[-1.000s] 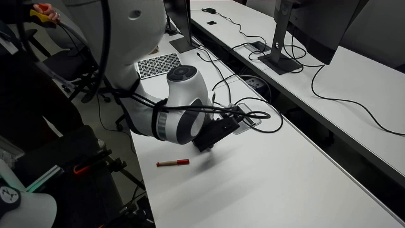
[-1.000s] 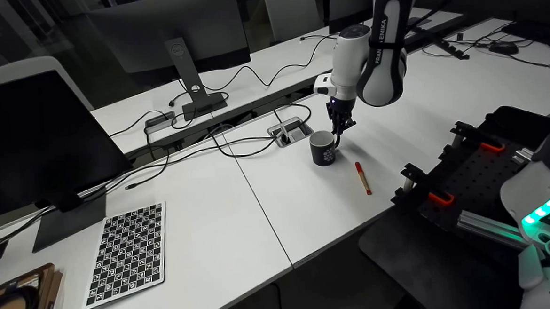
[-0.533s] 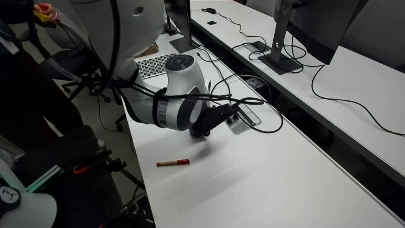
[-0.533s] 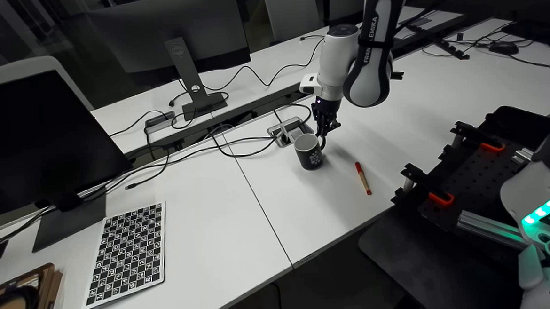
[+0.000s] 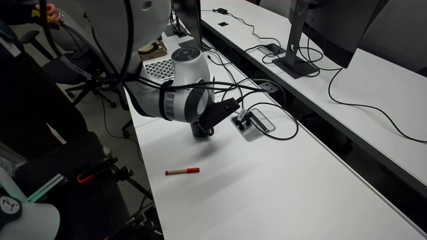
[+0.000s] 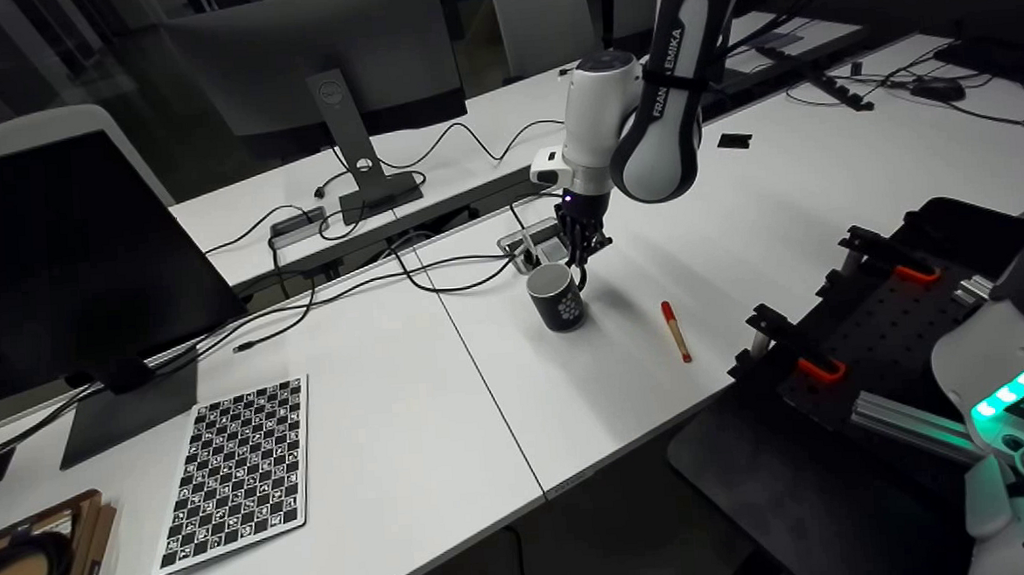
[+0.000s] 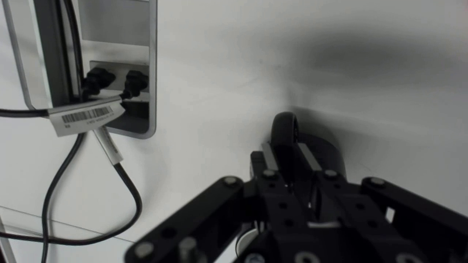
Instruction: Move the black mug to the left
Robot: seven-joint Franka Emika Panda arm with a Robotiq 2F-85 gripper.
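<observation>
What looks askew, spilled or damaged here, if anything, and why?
The small black cylindrical mug looks askew: in an exterior view it leans rather than standing upright, its black loop handle pinched in the black gripper. I see nothing spilled or damaged.

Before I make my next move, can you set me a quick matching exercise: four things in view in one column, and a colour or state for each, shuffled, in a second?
Things:
1. black mug
2. pen
3. patterned board
4. gripper

Colours and states:
A. red at both ends
B. closed on a handle
C. dark outside, pale inside
D. black-and-white squares

Right pairs: 1-C; 2-A; 3-D; 4-B
</observation>
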